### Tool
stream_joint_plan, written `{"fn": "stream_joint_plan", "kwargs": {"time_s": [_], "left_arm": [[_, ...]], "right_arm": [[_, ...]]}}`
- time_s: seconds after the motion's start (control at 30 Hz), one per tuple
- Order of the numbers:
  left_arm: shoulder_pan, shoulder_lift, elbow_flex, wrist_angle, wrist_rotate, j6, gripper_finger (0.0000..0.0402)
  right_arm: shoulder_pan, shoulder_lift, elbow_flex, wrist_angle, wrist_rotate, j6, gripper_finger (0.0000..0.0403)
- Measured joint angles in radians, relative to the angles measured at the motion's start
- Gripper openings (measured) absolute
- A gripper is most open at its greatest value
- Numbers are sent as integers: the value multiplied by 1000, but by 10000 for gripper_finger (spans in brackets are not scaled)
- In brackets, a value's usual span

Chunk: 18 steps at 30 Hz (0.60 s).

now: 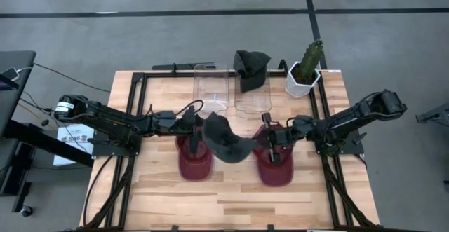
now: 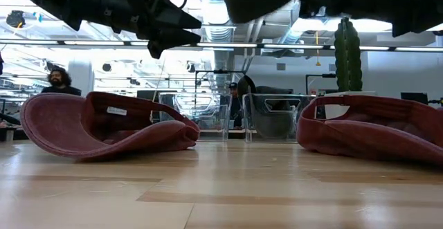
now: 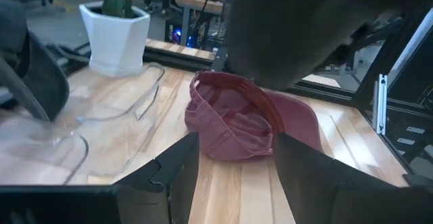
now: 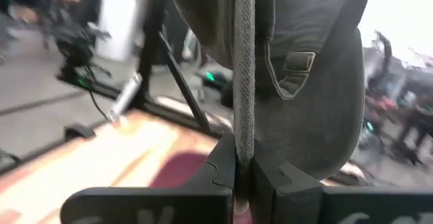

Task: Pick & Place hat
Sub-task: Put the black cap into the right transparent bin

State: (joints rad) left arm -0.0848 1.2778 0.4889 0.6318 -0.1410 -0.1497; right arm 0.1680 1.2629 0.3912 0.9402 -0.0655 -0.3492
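A dark grey hat (image 1: 226, 139) hangs over the table's middle, with my right gripper (image 1: 265, 142) shut on it from the right. My left gripper (image 1: 195, 116) stands open just left of the hat, level, with nothing between its fingers (image 3: 183, 160); the hat (image 3: 304, 28) looms above them. Two red hats lie crown down on the wood, one (image 1: 194, 160) under the left gripper and one (image 1: 275, 167) under the right. A second dark hat (image 1: 250, 67) sits in a clear container at the back. My right gripper pinches a thin edge band of the dark hat (image 4: 243, 116) between its two shut fingers, beside the back strap and its buckle (image 4: 298, 61). The fingers come in level from the table's right side. The hat hangs clear of the table.
Two clear containers (image 1: 212, 85) (image 1: 251, 99) stand at the back middle. A cactus in a white pot (image 1: 305, 72) is at the back right. Bare wood lies along the near edge (image 1: 231, 200). People show in the room beyond the table (image 2: 59, 80).
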Motion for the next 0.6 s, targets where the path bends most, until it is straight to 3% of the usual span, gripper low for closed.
{"fn": "stream_joint_plan", "kwargs": {"time_s": [0.27, 0.6], "left_arm": [[-92, -27, 0, 15, 75, 246, 186], [-392, -170, -1, -139, 95, 532, 186]], "right_arm": [[0, -2, 0, -99, 68, -23, 6], [0, -27, 0, -164, 65, -26, 6]]}}
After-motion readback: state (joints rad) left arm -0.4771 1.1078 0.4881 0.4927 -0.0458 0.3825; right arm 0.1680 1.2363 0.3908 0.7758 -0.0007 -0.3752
